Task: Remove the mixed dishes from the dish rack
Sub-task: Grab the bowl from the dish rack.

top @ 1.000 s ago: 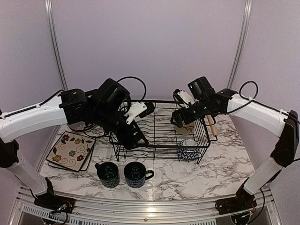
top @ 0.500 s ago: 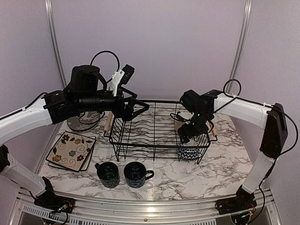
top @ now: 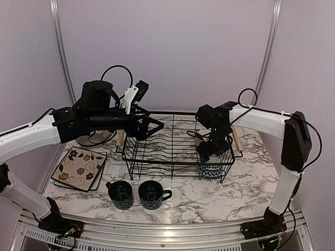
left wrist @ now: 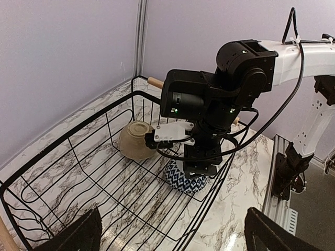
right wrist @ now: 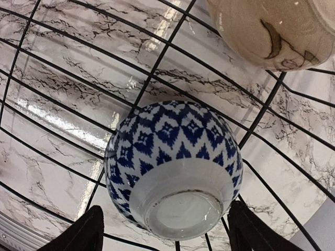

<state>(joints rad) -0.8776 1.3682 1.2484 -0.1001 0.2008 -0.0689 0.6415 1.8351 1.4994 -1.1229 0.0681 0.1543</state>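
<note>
The black wire dish rack (top: 172, 137) holds two dishes at its right end. A blue-white chevron bowl (right wrist: 175, 162) lies upside down on the wires, with a beige bowl (right wrist: 272, 31) upside down just behind it. My right gripper (right wrist: 165, 209) is down inside the rack, and its fingers (right wrist: 84, 232) stand on either side of the chevron bowl (top: 211, 171). I cannot tell whether they touch it. My left gripper (left wrist: 175, 235) hovers open and empty above the rack's left end (top: 149, 125), looking across at both bowls (left wrist: 135, 140).
Two dark blue mugs (top: 121, 194) (top: 152, 194) stand in front of the rack. Square floral plates (top: 79, 168) lie stacked at the left. A round plate (top: 93, 137) shows partly behind the left arm. Wooden handles (top: 236, 140) cap the rack's short sides.
The left arm has pulled up and back out of the rack to its left end, opening wider. The right gripper has dropped into the rack over the chevron bowl, its jaws narrowing.
</note>
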